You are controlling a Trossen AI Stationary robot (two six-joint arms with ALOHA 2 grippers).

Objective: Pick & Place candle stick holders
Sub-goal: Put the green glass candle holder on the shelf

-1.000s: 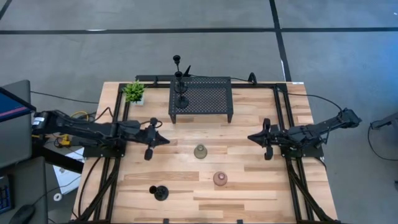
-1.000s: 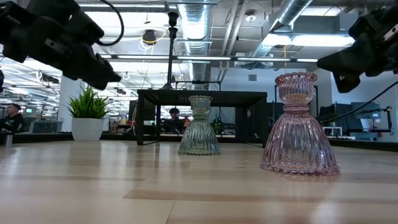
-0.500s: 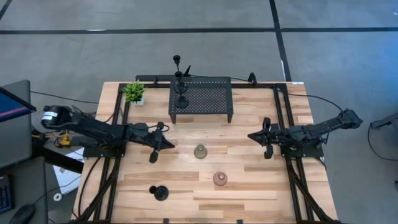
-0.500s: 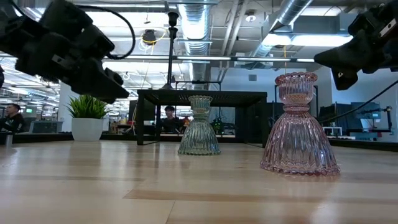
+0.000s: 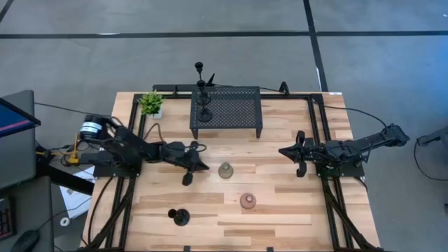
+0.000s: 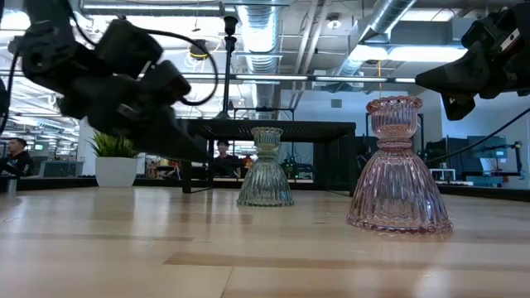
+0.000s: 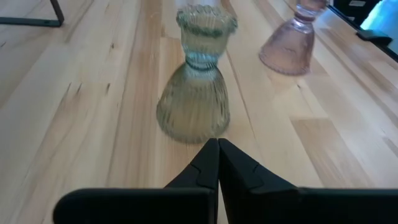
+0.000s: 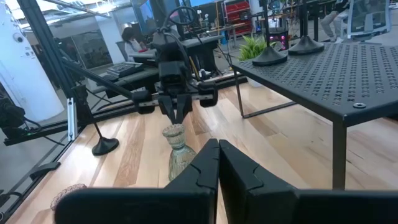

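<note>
In the high view the left gripper (image 5: 204, 166) has travelled rightward from left of centre to just beside the greenish glass holder (image 5: 225, 170), its fingers pressed together. In the low view it has dropped from upper left toward mid-frame.

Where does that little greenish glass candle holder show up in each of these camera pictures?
High view: the greenish glass holder stands mid-table, just right of the left gripper.
Low view: it stands centre, left of the pink holder.
Left wrist view: it fills the middle, just beyond the shut fingers.
Right wrist view: it stands below the left gripper.
Shared landmark: the black perforated stand, behind it.
</note>
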